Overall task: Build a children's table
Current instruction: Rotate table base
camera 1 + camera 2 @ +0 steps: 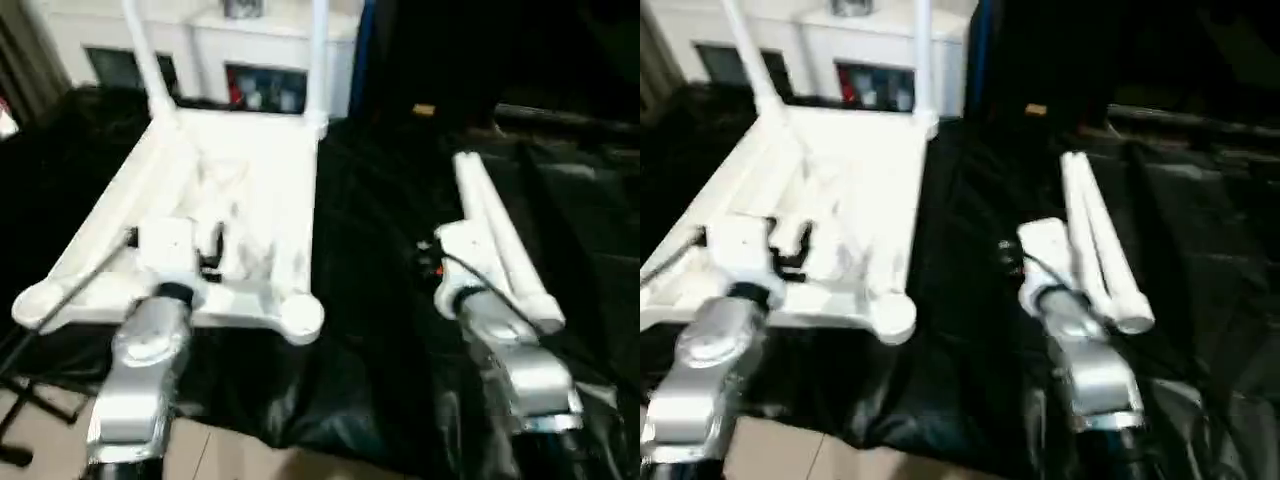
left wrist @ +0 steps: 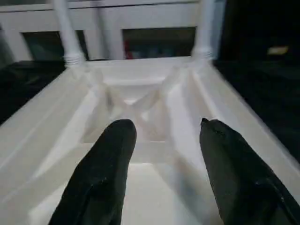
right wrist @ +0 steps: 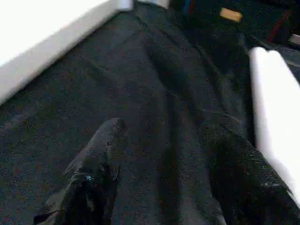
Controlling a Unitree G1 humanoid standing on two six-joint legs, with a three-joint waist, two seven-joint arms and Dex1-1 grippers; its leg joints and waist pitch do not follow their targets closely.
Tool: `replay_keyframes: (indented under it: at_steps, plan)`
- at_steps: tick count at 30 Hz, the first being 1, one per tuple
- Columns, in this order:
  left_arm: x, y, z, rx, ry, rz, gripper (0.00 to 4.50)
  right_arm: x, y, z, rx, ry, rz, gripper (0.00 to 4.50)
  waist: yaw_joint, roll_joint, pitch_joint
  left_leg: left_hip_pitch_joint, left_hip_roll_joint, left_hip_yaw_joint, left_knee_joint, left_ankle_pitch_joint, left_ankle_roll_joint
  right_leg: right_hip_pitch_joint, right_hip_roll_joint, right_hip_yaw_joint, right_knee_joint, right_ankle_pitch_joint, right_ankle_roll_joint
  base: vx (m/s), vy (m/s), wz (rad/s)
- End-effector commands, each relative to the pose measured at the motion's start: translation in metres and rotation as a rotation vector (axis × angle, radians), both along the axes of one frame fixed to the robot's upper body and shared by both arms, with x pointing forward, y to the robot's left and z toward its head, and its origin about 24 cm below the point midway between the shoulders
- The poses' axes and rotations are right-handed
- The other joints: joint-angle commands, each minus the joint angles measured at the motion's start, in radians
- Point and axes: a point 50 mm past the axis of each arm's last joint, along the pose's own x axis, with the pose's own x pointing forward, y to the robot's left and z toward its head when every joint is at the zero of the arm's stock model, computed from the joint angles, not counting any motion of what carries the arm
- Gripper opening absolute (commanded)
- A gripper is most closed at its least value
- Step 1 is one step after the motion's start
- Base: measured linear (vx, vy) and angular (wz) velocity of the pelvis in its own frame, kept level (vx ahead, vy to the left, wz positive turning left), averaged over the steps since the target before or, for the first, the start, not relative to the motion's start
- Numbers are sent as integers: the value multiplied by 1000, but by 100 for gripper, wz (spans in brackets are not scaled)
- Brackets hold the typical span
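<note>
The children's table (image 1: 240, 200) lay upside down under and just ahead of the left gripper (image 2: 164, 140), whose fingers stood apart and empty above the ribbed underside, two legs already upright at the far corners. Just beside the right gripper (image 3: 161, 140), likewise spread and holding nothing, lay two loose legs (image 1: 495, 235); being hollow, stiff plastic they looked light but slick, best pinched mid-shaft. Everything rested on a crinkled black cloth (image 1: 370, 250), with a white cabinet (image 1: 250, 50) beyond.
</note>
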Motion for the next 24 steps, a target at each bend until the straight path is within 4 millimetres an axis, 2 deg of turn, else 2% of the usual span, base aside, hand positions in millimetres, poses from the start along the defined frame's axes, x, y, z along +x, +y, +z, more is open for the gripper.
replay_keyframes:
  at_steps: [1, 2, 3, 4, 5, 6, 7, 8, 9, 10, 11, 12, 13, 14, 15, 16, 17, 18, 19, 20, 21, 22, 23, 24]
  plan:
    - [0, 4, 0, 5, 7, 8, 258, 3, 4, 9, 25, -4, 4, 275, 9, 13, -51, -15, 12, 16, -72, 76, -16, 65, -49, 44, -90, 90, -180, 0, 0, 0]
    - [0, 4, 0, 4, 7, 7, 258, 4, 3, 10, 24, -3, -5, 275, 5, 15, -58, 7, 20, 9, -80, 79, -7, 56, -41, 35, -77, 127, -168, 0, 0, 0]
    - [1, 4, 0, 4, 7, 5, 258, 5, 2, 10, 25, 8, -17, 275, -5, 20, -68, 32, 32, -10, -88, 126, 52, 44, -28, 20, -51, 200, -141, 0, 0, 0]
    - [1, 4, 0, 4, 7, 5, 258, 5, 1, 10, 27, 16, -21, 275, -18, 21, -72, 63, 49, -33, -86, 185, 143, 12, -27, 10, -26, 232, -127, 63, -16, 1]
    - [1, 4, 0, 3, 7, 5, 258, 5, 1, 10, 36, 20, -24, 275, -21, 19, -75, 82, 59, -47, -83, 210, 197, -6, -31, 6, -16, 226, -126, 56, -13, 4]
    - [1, 4, 0, 3, 6, 5, 258, 6, -1, 11, 48, 25, -35, 275, -28, 14, -73, 103, 74, -61, -80, 218, 284, -38, -49, 7, -6, 189, -140, 56, -13, 4]
    - [1, 4, 0, 3, 6, 4, 258, 7, -3, 11, 58, 35, -49, 275, -16, -3, -70, 61, 39, -31, -64, 216, 304, 1, -62, 29, -30, 226, -163, 0, 0, 0]
    - [1, 4, 0, 3, 5, 4, 258, 8, -4, 12, 69, 46, -59, 275, -3, -12, -66, 7, -11, 2, -43, 200, 274, 47, -63, 51, -57, 266, -166, 0, 0, 0]
    - [1, 5, 1, 3, 5, 4, 258, 8, -5, 13, 70, 50, -68, 275, 26, -13, -73, -58, -41, 20, -18, 143, 184, 112, -78, 85, -89, 255, -156, 0, 0, 0]
    - [1, 5, 1, 3, 5, 4, 263, 9, -6, 13, 70, 53, -75, 295, 32, -3, -75, -74, -31, 13, -27, 162, 115, 123, -58, 74, -79, 326, -118, 0, 0, 0]
    - [1, 5, 1, 3, 5, 4, 263, 9, -7, 14, 69, 56, -83, 295, 28, 6, -76, -54, -23, 9, -39, 183, 92, 107, -37, 56, -68, 359, -94, 76, -24, 14]
    - [2, 5, 1, 2, 4, 2, 265, 12, -13, 16, 59, 63, -114, 306, -27, 17, -76, 97, 66, -78, -71, 276, 210, -28, -10, -1, 18, 283, -45, 76, -24, 14]
    - [2, 5, 1, 2, 4, 2, 265, 13, -14, 17, 56, 65, -124, 311, -45, 24, -91, 147, 102, -119, -72, 315, 306, -82, -32, -8, 48, 185, -40, 80, -53, 4]
    - [2, 5, 1, 2, 5, 1, 265, 14, -16, 18, 55, 67, -130, 314, -64, 16, -96, 194, 166, -172, -76, 389, 446, -160, -74, 13, 87, 17, -11, 39, -80, -16]
    - [3, 5, 1, 1, 4, 0, 265, 16, -18, 20, 51, 67, -137, 337, -58, 7, -88, 177, 154, -174, -72, 452, 483, -181, -104, 44, 88, 16, 14, 39, -80, -16]
    - [3, 5, 1, 1, 3, -2, 265, 17, -21, 22, 47, 67, -143, 337, -56, -15, -83, 142, 106, -140, -57, 408, 430, -156, -113, 63, 49, 84, 0, 8, -91, -24]
    - [3, 5, 1, 1, 3, -2, 265, 18, -21, 22, 46, 66, -144, 346, -37, -44, -69, 49, 11, -62, -26, 297, 331, -69, -118, 87, -18, 153, -2, 30, -57, 3]
    - [4, 5, 2, 1, 2, -5, 265, 20, -24, 25, 36, 67, -155, 356, 14, -66, -63, -72, -93, -7, 68, 44, 219, 65, -155, 176, -93, 154, 2, 30, -57, 3]
    - [4, 5, 2, 2, 1, -6, 265, 20, -25, 26, 34, 70, -162, 366, 26, -59, -56, -94, -68, -16, 100, 17, 84, 72, -173, 184, -99, 153, -65, 44, -34, 19]
    - [4, 5, 2, 2, 1, -7, 265, 21, -26, 26, 32, 71, -166, 366, 23, -54, -52, -103, -59, -20, 91, 43, 35, 74, -164, 167, -96, 162, -101, 0, 0, 0]
    - [4, 4, 2, 6, 0, -16, 265, 22, -30, 29, 18, 86, -192, 366, 15, -30, -47, -100, -35, -20, 36, 104, -13, 73, -134, 116, -101, 134, -166, 0, 0, 0]
    - [4, 3, 2, 9, 1, -31, 265, 23, -33, 29, 12, 95, -207, 387, 5, 10, -52, -66, -1, -21, -37, 118, -21, 64, -109, 59, -113, 15, -188, 0, 0, 0]
    - [4, 3, 2, 9, 1, -34, 265, 23, -33, 30, 10, 97, -211, 387, -1, 33, -55, -32, 18, -27, -72, 75, -21, 53, -86, 28, -112, -29, -169, 109, 55, -17]
    - [4, 1, 3, 13, -2, -70, 265, 24, -36, 31, 1, 112, -225, 404, -39, 56, -51, -6, 53, -84, -115, -12, 35, 35, -19, -12, -45, -65, -126, 109, 55, -17]
